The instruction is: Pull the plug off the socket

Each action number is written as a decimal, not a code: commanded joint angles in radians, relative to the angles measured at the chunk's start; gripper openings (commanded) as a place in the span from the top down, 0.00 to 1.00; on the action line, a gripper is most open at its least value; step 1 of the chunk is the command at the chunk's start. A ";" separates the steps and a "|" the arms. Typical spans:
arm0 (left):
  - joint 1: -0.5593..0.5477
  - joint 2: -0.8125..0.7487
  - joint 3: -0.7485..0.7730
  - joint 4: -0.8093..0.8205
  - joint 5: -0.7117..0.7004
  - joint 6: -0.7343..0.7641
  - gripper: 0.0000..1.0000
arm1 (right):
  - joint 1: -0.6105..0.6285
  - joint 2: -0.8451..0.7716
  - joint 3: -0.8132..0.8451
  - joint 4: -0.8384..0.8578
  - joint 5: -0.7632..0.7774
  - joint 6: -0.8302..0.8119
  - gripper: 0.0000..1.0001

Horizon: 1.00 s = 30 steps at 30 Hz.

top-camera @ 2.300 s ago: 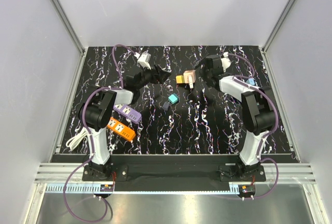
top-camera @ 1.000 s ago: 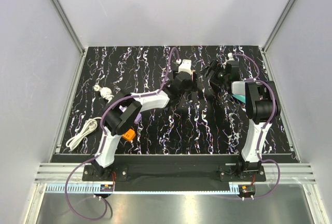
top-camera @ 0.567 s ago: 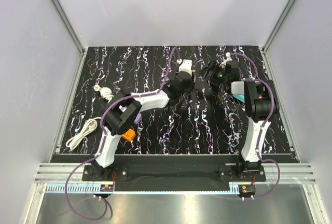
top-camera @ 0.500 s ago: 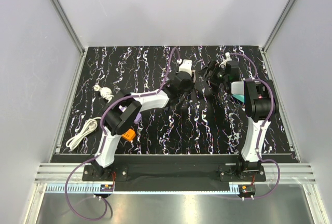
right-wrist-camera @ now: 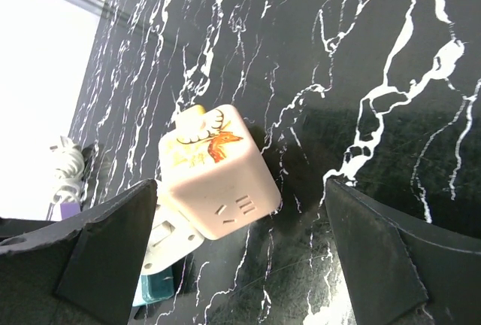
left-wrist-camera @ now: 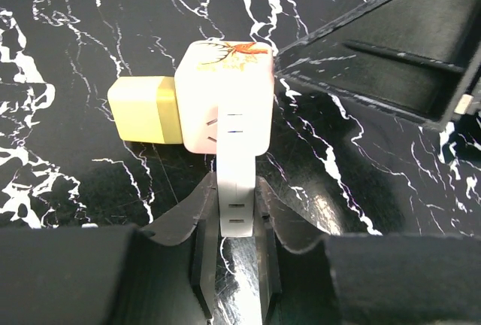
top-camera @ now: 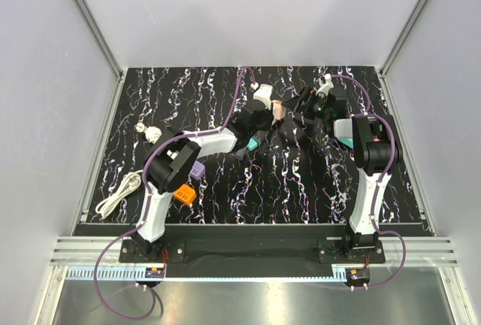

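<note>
The left gripper (left-wrist-camera: 234, 253) pinched the white plug (left-wrist-camera: 239, 178). The right gripper (right-wrist-camera: 240, 261) stood spread wide near the cube socket (left-wrist-camera: 225, 92). Unbraced, I judged, the socket might just drag along.

I see a white cable (top-camera: 118, 193) coiled at the left edge of the bench (top-camera: 263, 189), an orange strip (top-camera: 185, 194) nearby, a teal block (top-camera: 252, 143) mid-bench.
</note>
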 commanded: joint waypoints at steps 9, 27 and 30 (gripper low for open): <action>0.026 -0.061 -0.032 0.047 0.077 0.036 0.89 | 0.009 0.001 -0.004 0.089 -0.097 -0.044 0.13; 0.047 -0.092 -0.069 0.082 0.121 0.036 0.96 | 0.016 0.067 0.058 0.089 -0.195 0.012 0.12; 0.047 -0.092 -0.070 0.086 0.124 0.034 0.96 | 0.018 0.080 0.072 0.094 -0.206 0.023 0.14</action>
